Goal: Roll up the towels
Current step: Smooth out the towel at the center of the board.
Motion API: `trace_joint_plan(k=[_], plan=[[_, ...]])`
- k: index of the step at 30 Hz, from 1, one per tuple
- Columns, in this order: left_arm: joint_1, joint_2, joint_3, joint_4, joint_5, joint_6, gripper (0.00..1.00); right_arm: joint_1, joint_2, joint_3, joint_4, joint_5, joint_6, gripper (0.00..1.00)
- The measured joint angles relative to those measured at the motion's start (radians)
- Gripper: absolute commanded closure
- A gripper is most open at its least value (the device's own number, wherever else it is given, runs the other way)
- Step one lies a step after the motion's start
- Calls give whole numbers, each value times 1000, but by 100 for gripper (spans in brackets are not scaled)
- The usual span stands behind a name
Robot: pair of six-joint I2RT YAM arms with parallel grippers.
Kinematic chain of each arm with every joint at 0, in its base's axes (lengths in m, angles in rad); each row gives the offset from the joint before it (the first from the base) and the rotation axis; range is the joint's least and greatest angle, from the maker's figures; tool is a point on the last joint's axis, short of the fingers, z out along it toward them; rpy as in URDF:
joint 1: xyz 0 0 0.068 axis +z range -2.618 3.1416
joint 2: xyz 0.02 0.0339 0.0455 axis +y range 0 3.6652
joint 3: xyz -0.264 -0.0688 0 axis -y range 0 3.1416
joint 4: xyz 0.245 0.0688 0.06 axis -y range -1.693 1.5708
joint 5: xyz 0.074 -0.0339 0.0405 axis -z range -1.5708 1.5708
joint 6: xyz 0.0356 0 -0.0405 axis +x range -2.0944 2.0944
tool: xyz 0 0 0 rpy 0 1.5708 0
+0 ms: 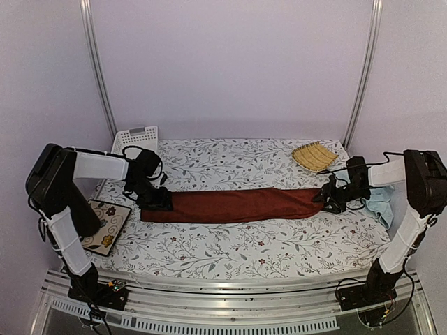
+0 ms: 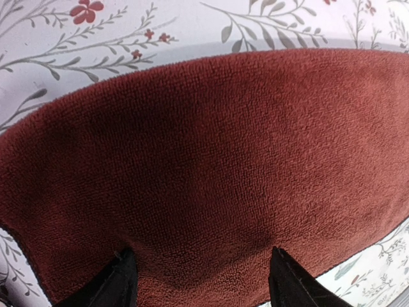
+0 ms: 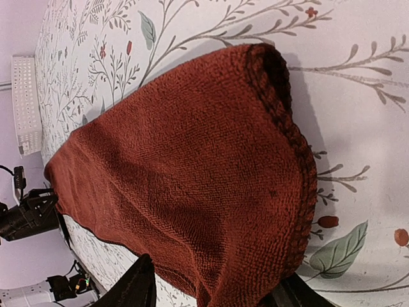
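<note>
The dark rust-red towel [image 1: 237, 204] lies folded into a long narrow strip across the middle of the table. My left gripper [image 1: 158, 202] is at its left end, jaws open and straddling the cloth; in the left wrist view the towel [image 2: 211, 160] fills the space between the fingertips [image 2: 123, 281] of the gripper [image 2: 201, 281]. My right gripper [image 1: 327, 198] is at the right end, jaws open around the bunched cloth [image 3: 192, 179], as the right wrist view of the gripper [image 3: 214, 291] shows. The pale light blue towel [image 1: 381, 204] lies crumpled at the right, partly under my right arm.
A yellow woven bamboo mat [image 1: 314, 155] lies at the back right. A white plastic basket [image 1: 137, 138] stands at the back left. A beige floral tile [image 1: 105, 227] sits at the left edge by my left arm. The floral tablecloth [image 1: 230, 251] covers the table.
</note>
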Motion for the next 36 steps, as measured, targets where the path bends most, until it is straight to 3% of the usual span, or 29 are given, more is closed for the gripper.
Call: trace_joint_plan(k=[7,11,13,22,26,36], plan=[[0,1,0,0,0,0,29,0,4,0,-14,0,-27,69],[0,2,0,0,0,1,29,0,4,9,-39,-34,-50,92],[0,2,1,-1,0,3,29,0,3,27,-58,-45,-61,96],[0,2,1,-1,-1,3,29,0,10,198,-183,-39,-93,96],[-1,2,1,-1,-4,3,28,14,37,319,-295,40,-119,95],[-5,2,1,-1,-11,3,28,64,63,354,-463,235,-179,76]])
